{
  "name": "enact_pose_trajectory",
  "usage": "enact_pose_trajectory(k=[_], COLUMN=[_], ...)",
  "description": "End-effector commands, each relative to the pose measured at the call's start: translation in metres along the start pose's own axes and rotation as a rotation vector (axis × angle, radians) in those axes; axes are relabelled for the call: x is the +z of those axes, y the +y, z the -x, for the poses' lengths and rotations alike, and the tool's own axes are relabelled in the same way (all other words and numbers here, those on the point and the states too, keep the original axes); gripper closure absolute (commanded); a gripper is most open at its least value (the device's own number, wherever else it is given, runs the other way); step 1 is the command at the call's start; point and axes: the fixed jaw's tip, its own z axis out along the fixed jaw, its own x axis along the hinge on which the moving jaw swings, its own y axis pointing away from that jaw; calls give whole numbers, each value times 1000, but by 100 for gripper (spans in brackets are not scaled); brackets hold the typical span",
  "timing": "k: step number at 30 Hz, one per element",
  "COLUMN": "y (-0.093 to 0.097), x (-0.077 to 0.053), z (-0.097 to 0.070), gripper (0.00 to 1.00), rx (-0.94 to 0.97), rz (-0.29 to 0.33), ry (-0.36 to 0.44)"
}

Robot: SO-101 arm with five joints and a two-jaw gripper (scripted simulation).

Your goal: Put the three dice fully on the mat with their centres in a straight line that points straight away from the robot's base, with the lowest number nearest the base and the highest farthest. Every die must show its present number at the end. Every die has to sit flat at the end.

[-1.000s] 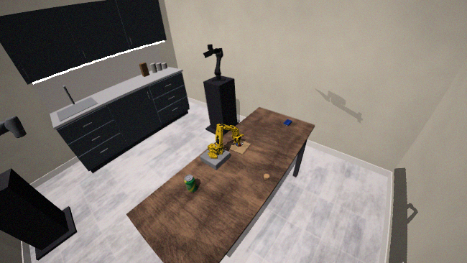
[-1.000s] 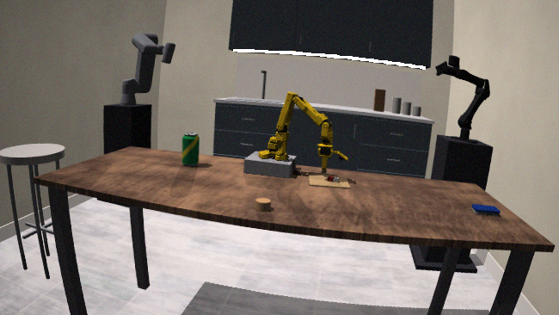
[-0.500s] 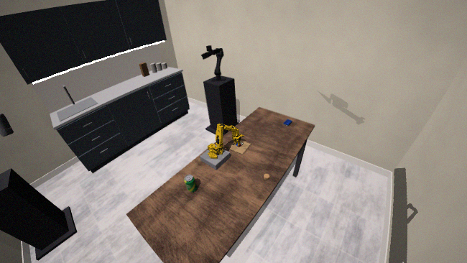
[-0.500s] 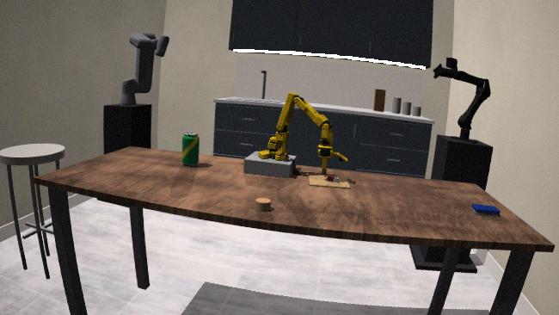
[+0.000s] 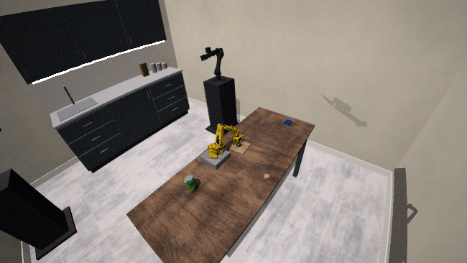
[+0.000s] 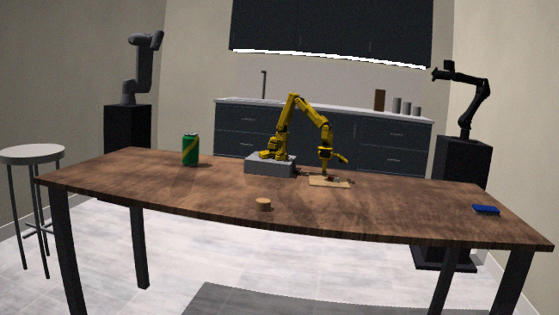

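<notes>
The small yellow five-joint arm [image 6: 301,113] reaches down from its grey block base [image 6: 256,169] over the thin tan square mat [image 6: 340,184] on the brown wooden desk [image 6: 215,194]. Its jaws are clenched on something small at the gripper [image 6: 325,165]; judging by the task, that is probably one of the dice, though it is too tiny to make out between the fingers.

The chief risk is that the held die tips or rolls as it is let go, changing its number or leaving it off-flat. A slanted grip or a release above the mat would cause that. Nudging its neighbours while lowering could also break the line.

The dice [image 6: 332,177] show only as a little red and grey cluster on the mat, just beside the fingertips. Their faces and exact count cannot be read from either view.
</notes>
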Motion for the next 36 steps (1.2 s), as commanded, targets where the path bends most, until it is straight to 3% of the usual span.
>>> enact_pose_trajectory(k=[1, 36], y=[2, 3], x=[7, 17], z=[-5, -5], gripper=[100, 100], rx=[-5, -5], rz=[7, 7], ry=[24, 24])
